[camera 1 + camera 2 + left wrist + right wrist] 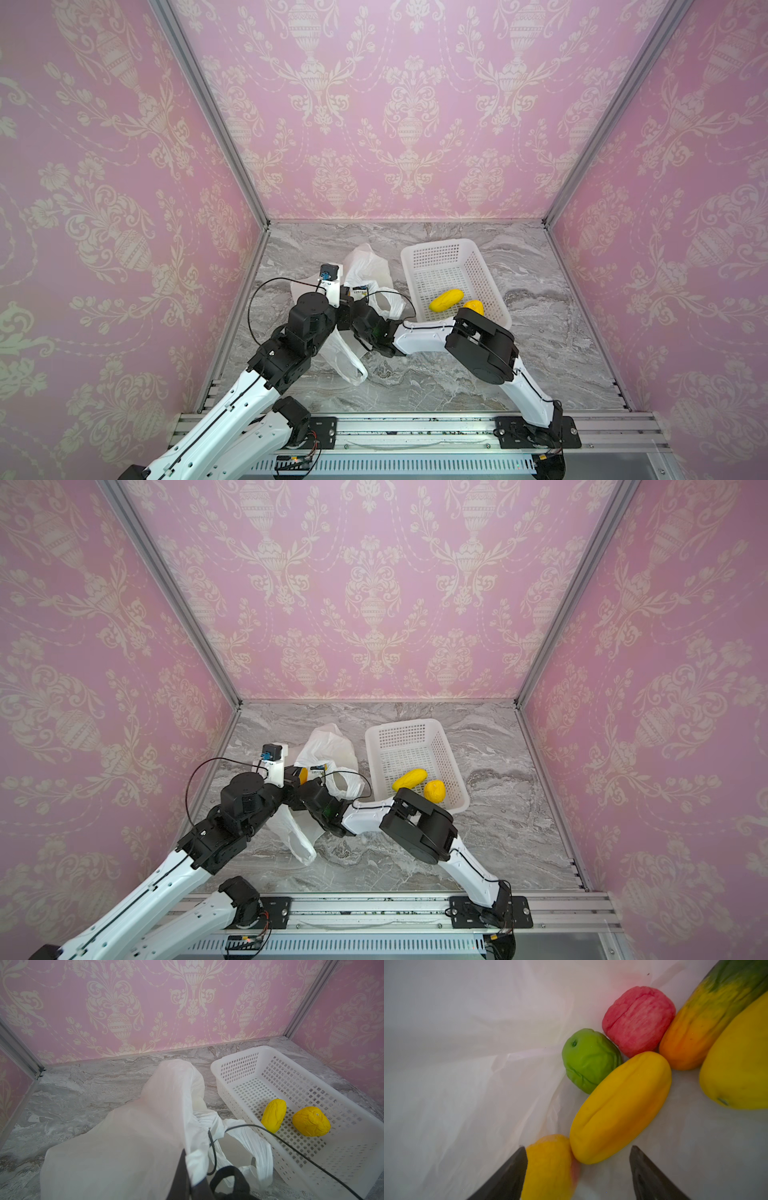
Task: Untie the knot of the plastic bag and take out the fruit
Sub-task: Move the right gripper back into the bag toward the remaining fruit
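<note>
Right gripper (577, 1147) deep in plastic bag (467, 1064), jaws wide apart. Btwn them: tip of long yellow fruit (620, 1107); round orange-yellow pc (548, 1167) touches one finger. Ahead blocked: green pc (589, 1059), red pc (638, 1020), green-orange pc (699, 1028), big yellow pc (737, 1057), packed close. Only free lane: bare film alongside green pc. Ahead of left gripper (184, 1153), black cable (291, 1148) crosses twd basket (239, 1068); basket floor open beyond oblong pc (273, 1115) and rounder pc (311, 1121).

Marble tabletop (540, 353): plastic bag (368, 266) beside white basket (436, 255).
</note>
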You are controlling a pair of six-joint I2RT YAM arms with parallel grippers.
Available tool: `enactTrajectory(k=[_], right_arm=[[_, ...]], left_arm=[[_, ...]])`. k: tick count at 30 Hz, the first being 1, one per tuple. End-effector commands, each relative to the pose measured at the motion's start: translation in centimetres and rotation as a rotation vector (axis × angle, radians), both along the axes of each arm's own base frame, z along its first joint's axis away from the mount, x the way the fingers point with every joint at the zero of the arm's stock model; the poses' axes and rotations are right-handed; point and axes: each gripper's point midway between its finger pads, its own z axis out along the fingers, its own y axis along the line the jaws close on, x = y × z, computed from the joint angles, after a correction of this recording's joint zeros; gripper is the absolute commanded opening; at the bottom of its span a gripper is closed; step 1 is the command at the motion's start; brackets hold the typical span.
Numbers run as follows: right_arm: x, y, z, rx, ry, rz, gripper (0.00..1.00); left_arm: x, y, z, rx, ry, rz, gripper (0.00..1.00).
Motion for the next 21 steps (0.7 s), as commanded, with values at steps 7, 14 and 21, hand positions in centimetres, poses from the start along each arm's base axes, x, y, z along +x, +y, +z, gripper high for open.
enactTrajectory(k=[7, 14, 21], right_arm=[[3.1, -1.0, -5.7, -0.19, 0.146, -0.144, 0.79], [3.2, -1.3, -6.1, -0.17, 0.153, -0.139, 0.51], [1.5, -3.0, -1.3, -0.138, 0.048, -0.122, 0.37]], left_arm=[[-0.4, -0.2, 0.7, -0.027, -0.036, -0.029, 0.0], [-0.3, 0.1, 0.7, -0.019, -0.033, -0.012, 0.0], [0.3, 1.1, 0.2, 0.008, -0.023, 0.059, 0.0]])
